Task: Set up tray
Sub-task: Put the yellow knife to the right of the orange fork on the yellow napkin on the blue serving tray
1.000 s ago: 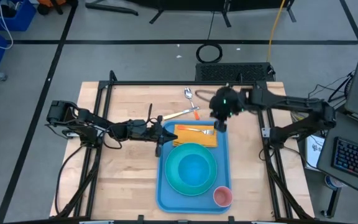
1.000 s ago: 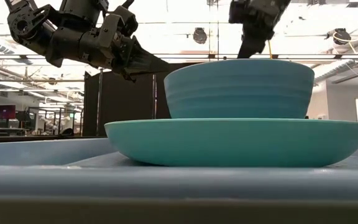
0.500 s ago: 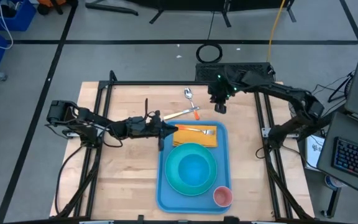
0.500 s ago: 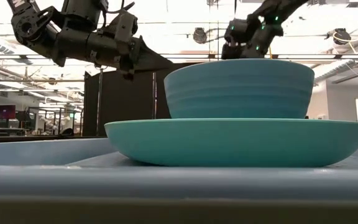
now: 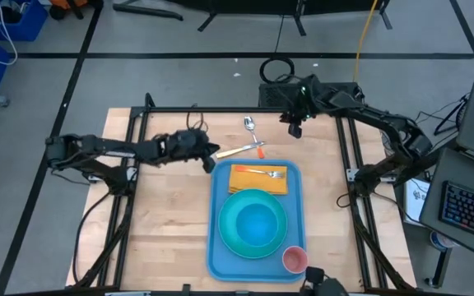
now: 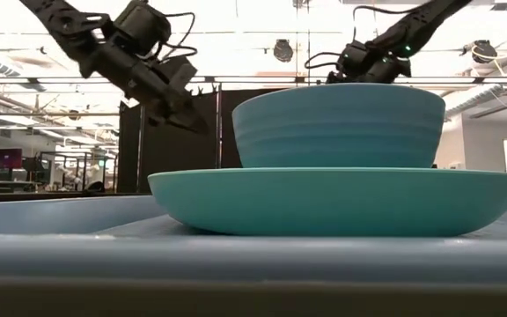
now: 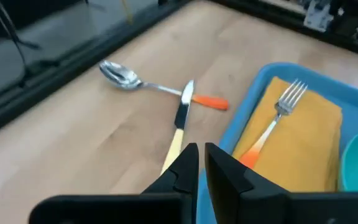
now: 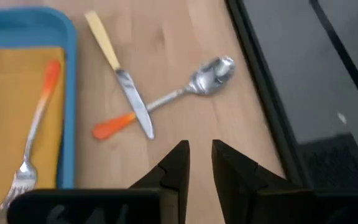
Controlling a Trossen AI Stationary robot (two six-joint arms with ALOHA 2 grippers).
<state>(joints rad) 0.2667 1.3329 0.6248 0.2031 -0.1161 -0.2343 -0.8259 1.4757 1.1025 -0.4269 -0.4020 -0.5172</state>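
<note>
High view shows the tray (image 5: pixel 216 215) near the table's front middle, long axis running front to back. It carries a plate (image 5: pixel 230 238) with bowl (image 5: pixel 257 220), napkin (image 5: pixel 257 182), fork (image 5: pixel 263 173) and cup (image 5: pixel 294 260); knife (image 5: pixel 235 151) and spoon (image 5: pixel 250 125) lie outside. Left gripper (image 5: pixel 212 164) is nearly closed and empty; right gripper (image 5: pixel 293 129), narrowly parted, holds nothing.

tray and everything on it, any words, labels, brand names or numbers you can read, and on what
None can be read in any view.
The tray, napkin, fork, plate, bowl and pink cup carry no print.
The knife and spoon on the table show no marks either.
</note>
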